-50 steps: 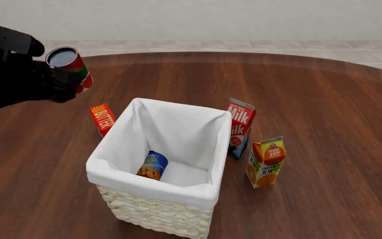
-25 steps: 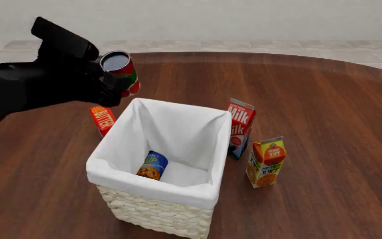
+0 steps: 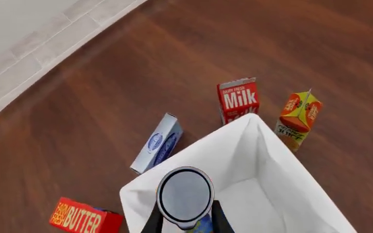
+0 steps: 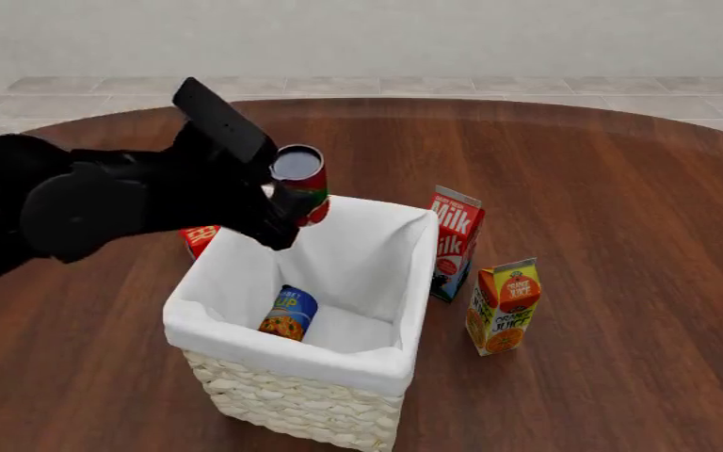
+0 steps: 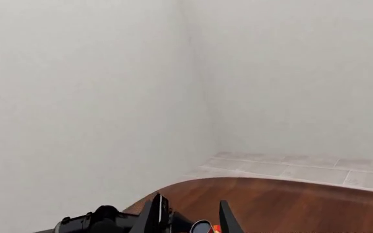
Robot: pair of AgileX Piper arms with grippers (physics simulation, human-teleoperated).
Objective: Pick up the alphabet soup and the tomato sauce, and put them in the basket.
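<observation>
The tomato sauce [image 4: 302, 181], a red can with a green band and grey top, hangs over the far left part of the basket [image 4: 297, 356], with my left gripper [image 4: 289, 203] shut on it. In the left wrist view the can's top [image 3: 185, 195] shows between the fingers [image 3: 220, 222], over the white lining [image 3: 274, 174]. The alphabet soup [image 4: 289, 313], blue and orange, lies inside the basket on its floor. My right gripper [image 5: 190, 219] is open, held high and facing the wall, with nothing between its fingers.
A milk carton [image 4: 454, 241] and an orange juice carton [image 4: 503, 306] stand right of the basket. A red butter box [image 4: 196, 235] lies at its left, partly behind my left arm. A blue-white box [image 3: 157, 143] lies beyond the basket.
My left arm has carried the tomato sauce rightward and nearer, from the table's far left to above the basket's far left rim. The alphabet soup has stayed in the basket.
</observation>
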